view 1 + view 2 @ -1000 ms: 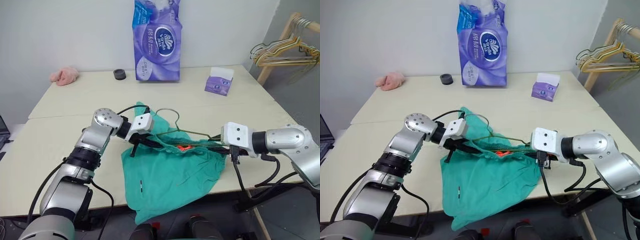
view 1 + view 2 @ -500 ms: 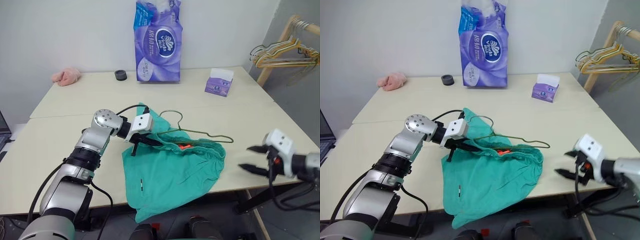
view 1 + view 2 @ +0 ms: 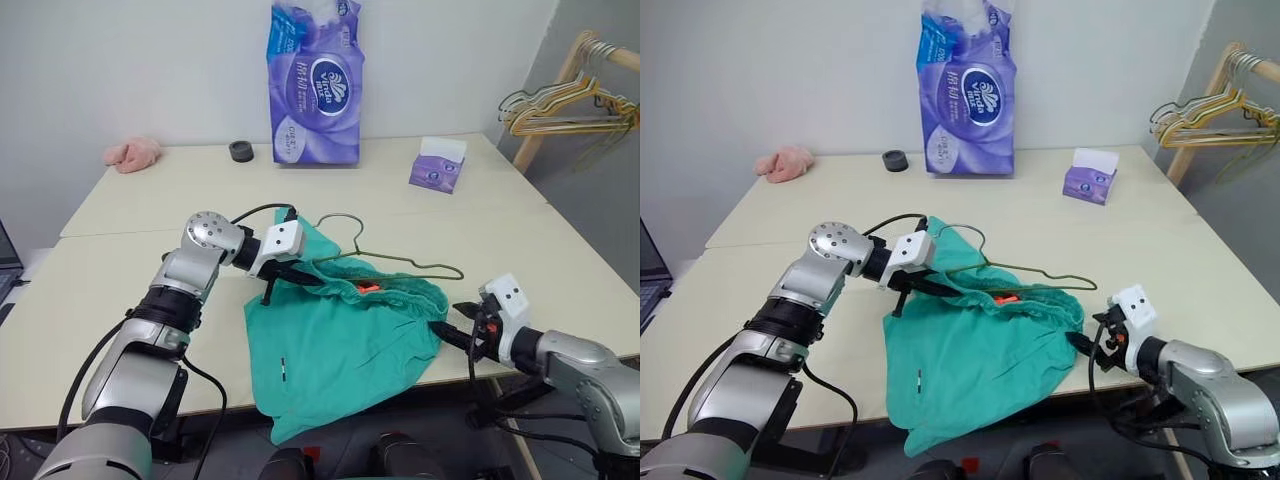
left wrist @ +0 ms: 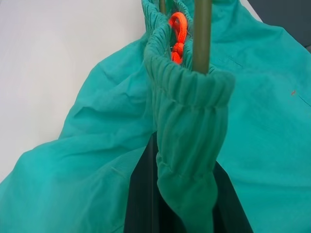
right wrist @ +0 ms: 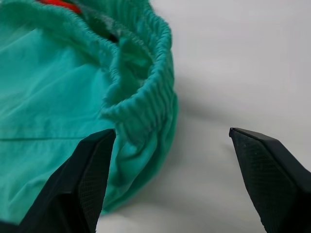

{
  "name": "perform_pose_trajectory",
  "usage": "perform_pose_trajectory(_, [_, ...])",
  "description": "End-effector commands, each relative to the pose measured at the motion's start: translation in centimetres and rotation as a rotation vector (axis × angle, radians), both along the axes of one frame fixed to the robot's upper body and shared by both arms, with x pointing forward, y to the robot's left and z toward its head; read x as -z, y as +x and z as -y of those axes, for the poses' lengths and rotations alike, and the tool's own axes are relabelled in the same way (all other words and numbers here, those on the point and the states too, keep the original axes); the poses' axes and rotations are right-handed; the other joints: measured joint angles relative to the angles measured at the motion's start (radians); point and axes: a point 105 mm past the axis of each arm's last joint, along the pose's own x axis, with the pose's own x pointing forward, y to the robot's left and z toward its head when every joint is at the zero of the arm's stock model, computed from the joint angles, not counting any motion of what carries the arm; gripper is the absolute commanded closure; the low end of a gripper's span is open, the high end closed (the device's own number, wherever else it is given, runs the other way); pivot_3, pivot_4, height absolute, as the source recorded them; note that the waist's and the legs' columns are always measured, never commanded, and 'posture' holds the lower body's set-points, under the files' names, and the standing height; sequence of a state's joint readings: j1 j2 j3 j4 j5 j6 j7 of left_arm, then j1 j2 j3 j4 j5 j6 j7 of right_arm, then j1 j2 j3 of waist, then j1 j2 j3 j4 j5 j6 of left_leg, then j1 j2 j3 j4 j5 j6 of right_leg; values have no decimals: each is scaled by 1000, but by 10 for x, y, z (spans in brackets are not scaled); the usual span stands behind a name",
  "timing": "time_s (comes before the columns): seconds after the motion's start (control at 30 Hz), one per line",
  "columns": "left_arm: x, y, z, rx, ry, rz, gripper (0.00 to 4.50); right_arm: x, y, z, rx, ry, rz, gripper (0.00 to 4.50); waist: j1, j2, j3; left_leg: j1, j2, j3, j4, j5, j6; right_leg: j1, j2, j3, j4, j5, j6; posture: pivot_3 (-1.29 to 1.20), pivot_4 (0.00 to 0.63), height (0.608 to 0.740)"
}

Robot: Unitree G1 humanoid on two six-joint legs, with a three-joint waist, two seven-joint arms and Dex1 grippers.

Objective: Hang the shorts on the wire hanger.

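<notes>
The teal shorts (image 3: 340, 340) lie on the table (image 3: 120, 260), their legs hanging over the front edge. The wire hanger (image 3: 408, 264) lies across the waistband, its hook (image 3: 340, 222) pointing toward the back, and one arm runs inside the waistband (image 4: 187, 92) beside an orange cord (image 4: 177, 26). My left gripper (image 3: 288, 278) is shut on the waistband's left end. My right gripper (image 3: 452, 322) stands open low at the table's front edge, just right of the waistband's right end (image 5: 146, 92). Its fingers (image 5: 92, 179) hold nothing, one of them against the cloth.
At the back of the table stand a tall purple tissue pack (image 3: 313, 85), a small purple tissue box (image 3: 438, 165), a black roll (image 3: 240, 150) and a pink cloth wad (image 3: 130, 152). A wooden rack with several hangers (image 3: 565, 100) stands at the far right.
My right gripper left the waistband's right end, opened, swung out right past the table edge, and has now come back lower toward the shorts. The left gripper kept its hold.
</notes>
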State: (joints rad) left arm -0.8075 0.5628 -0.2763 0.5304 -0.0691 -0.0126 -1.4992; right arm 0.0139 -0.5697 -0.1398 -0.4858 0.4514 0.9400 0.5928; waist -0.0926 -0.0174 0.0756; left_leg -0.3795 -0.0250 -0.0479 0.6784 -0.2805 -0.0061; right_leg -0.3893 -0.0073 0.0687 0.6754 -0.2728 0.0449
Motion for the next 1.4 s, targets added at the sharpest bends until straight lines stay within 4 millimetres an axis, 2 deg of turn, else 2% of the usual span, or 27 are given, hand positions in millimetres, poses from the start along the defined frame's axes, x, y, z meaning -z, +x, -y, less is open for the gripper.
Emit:
perform_pose_trajectory(0.03, [-14, 4, 0, 11, -4, 47, 4500, -8, 6, -1, 9, 1, 31, 1389, 0, 0, 0, 0, 0, 0, 0, 0, 0, 0, 0, 0, 0, 0, 0, -162, 44, 740])
perform_pose_trajectory(0.33, [-8, 2, -22, 12, 93, 41, 4500, -22, 18, 20, 101, -5, 77, 4474, -7, 0, 0, 0, 0, 0, 0, 0, 0, 0, 1, 0, 0, 0, 0, -156, 45, 740])
perform_pose_trajectory(0.53, [-2, 6, -31, -6, 147, 66, 4500, -36, 10, 20, 45, -20, 107, 4474, -5, 0, 0, 0, 0, 0, 0, 0, 0, 0, 1, 0, 0, 0, 0, -159, 51, 740])
perform_pose_trajectory(0.8, [-7, 11, -18, -15, 78, 83, 4500, -40, -1, -2, -73, -17, 140, 4474, -8, 0, 0, 0, 0, -1, 0, 0, 0, 0, 1, -1, 0, 0, 0, -170, 52, 740])
perform_pose_trajectory(0.93, [-10, 14, -14, -24, 49, 92, 4500, -43, 2, -2, -52, 3, 166, 3619, -10, 0, 0, 0, 0, -1, 0, 0, 0, 0, 3, 0, 0, 0, 0, -174, 53, 740])
perform_pose_trajectory(1.17, [-18, 16, -7, -45, -13, 86, 4500, -26, 13, -6, -35, 0, 115, 1207, -15, 0, 0, 0, 0, -1, 0, 0, 0, 0, 3, 0, 0, 0, 0, -171, 52, 740])
perform_pose_trajectory(1.4, [-19, 17, -7, -52, -18, 88, 4500, -13, 33, -3, 17, -35, 100, 1207, -18, 0, 0, 0, 1, -1, 0, 0, 0, 0, 3, -1, 0, 0, 0, -166, 52, 740])
